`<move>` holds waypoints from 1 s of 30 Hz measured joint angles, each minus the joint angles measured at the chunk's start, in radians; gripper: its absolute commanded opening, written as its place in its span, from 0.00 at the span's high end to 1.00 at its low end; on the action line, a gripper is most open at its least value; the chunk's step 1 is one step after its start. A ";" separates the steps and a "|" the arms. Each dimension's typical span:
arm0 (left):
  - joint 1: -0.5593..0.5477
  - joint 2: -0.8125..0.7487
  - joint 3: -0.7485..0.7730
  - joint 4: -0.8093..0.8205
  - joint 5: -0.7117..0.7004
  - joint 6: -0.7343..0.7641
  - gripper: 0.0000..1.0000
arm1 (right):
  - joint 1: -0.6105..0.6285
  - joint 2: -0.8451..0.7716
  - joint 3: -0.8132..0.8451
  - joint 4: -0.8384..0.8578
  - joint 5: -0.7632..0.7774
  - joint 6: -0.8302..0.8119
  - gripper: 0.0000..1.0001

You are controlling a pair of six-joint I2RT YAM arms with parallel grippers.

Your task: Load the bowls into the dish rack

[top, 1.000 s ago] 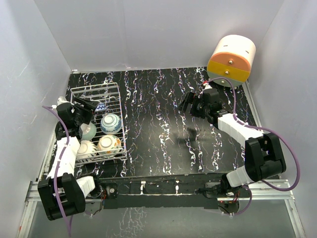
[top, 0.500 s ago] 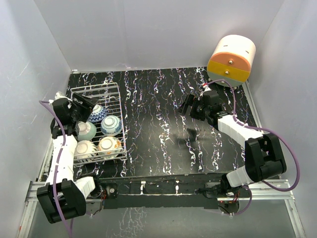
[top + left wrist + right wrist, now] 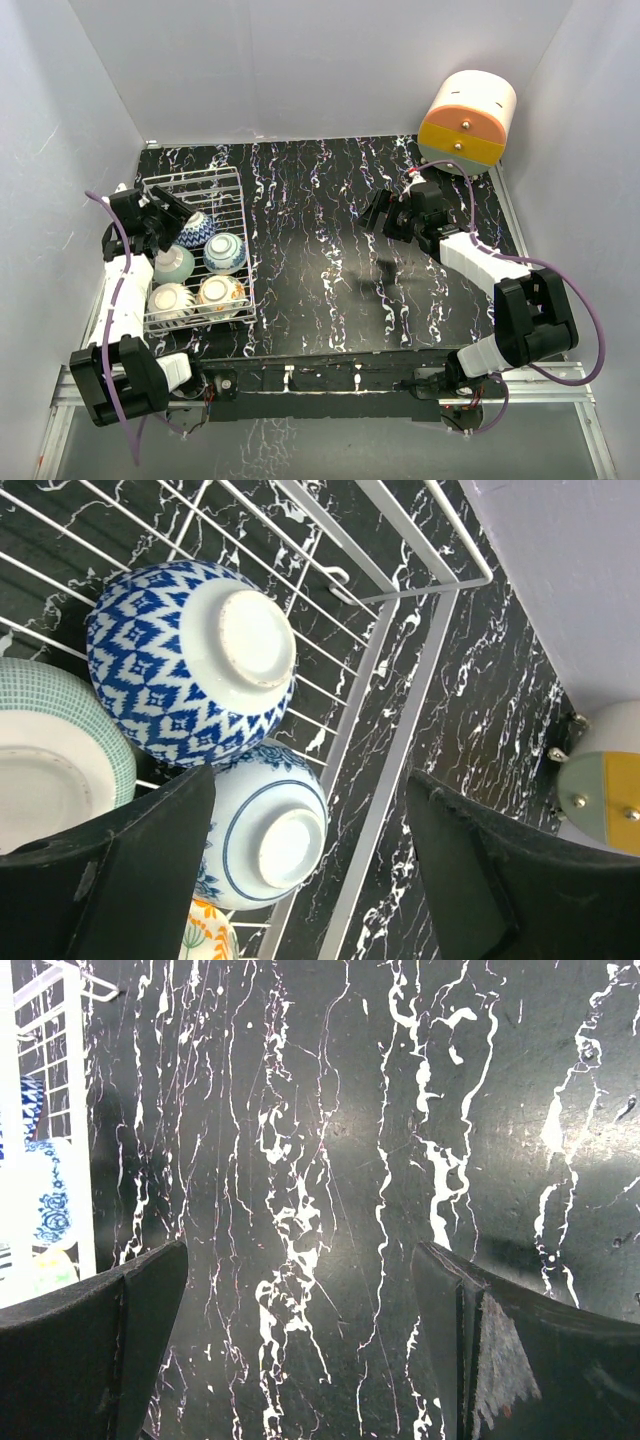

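Observation:
The white wire dish rack (image 3: 190,176) stands at the left of the black marble table. Several bowls lie in it, bottoms up or tilted: a blue diamond-patterned one (image 3: 198,229) (image 3: 190,665), a white one with blue flowers (image 3: 225,252) (image 3: 265,840), a mint-green one (image 3: 176,265) (image 3: 50,770), a cream one (image 3: 170,300) and a yellow leaf-patterned one (image 3: 221,292) (image 3: 210,935). My left gripper (image 3: 165,220) (image 3: 310,880) is open and empty above the rack's far left part. My right gripper (image 3: 380,215) (image 3: 300,1350) is open and empty above bare table.
The round orange-and-cream drawer unit (image 3: 465,120) (image 3: 600,780) stands at the back right corner. White walls close in the table on three sides. The rack's edge (image 3: 40,1140) shows at the left of the right wrist view.
My left gripper has let go of the blue diamond-patterned bowl, which now rests in the rack, and is still close to the bowl. The right arm has barely moved.

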State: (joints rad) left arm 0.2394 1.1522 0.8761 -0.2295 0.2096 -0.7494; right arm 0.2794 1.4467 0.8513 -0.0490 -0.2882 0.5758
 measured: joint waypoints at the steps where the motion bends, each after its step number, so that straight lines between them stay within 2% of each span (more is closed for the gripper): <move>1: 0.000 0.001 0.000 -0.004 -0.010 0.004 0.22 | 0.000 0.001 -0.003 0.009 -0.002 0.000 0.02; 5: 0.000 0.034 0.037 -0.037 -0.053 0.042 0.18 | -0.005 0.016 -0.016 0.030 -0.020 0.001 0.02; 12: -0.040 0.182 0.214 -0.114 -0.190 0.186 0.12 | -0.014 0.046 -0.038 0.056 -0.046 0.005 0.01; 20: -0.204 0.319 0.223 -0.140 -0.378 0.303 0.08 | -0.018 0.060 -0.038 0.080 -0.067 0.006 0.02; 30: -0.217 0.332 0.224 -0.128 -0.509 0.348 0.05 | -0.039 0.085 -0.059 0.117 -0.090 0.011 0.02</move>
State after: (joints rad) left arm 0.0219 1.4845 1.1000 -0.3576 -0.2996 -0.4019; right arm 0.2405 1.5314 0.7921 0.0681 -0.3786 0.5869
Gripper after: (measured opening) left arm 0.942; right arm 0.984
